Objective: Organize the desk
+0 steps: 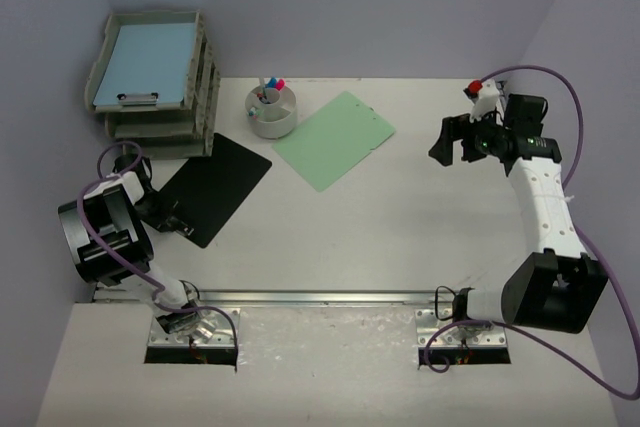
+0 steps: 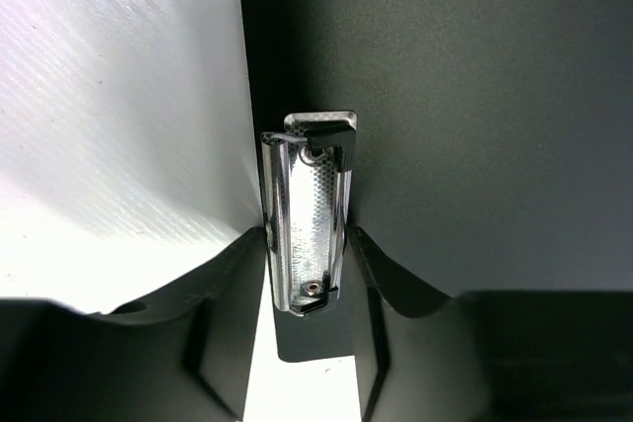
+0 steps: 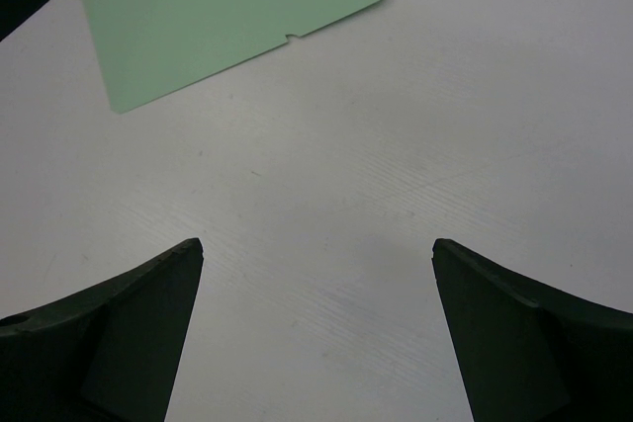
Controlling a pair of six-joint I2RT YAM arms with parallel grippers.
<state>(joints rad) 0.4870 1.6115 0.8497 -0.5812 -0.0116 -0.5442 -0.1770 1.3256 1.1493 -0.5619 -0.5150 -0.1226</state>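
On the white desk (image 1: 400, 237) a black clipboard (image 1: 215, 185) lies at the left, its chrome clip (image 2: 312, 214) at the near corner. My left gripper (image 1: 165, 215) is down at that corner. In the left wrist view the left gripper (image 2: 310, 234) has a finger against each long side of the clip, shut on it, with the black board (image 2: 475, 96) stretching away. A green board (image 1: 335, 139) lies flat mid-desk. My right gripper (image 1: 450, 142) hovers at the far right, wide open over bare desk (image 3: 326, 175), with the green board (image 3: 227, 17) ahead of it.
Grey stacked trays (image 1: 200, 97) stand at the back left, a blue clipboard (image 1: 145, 65) in the top one. A white cup (image 1: 272, 110) with pens sits beside them. A metal rail (image 1: 310, 298) runs along the near edge. Purple walls close in the desk.
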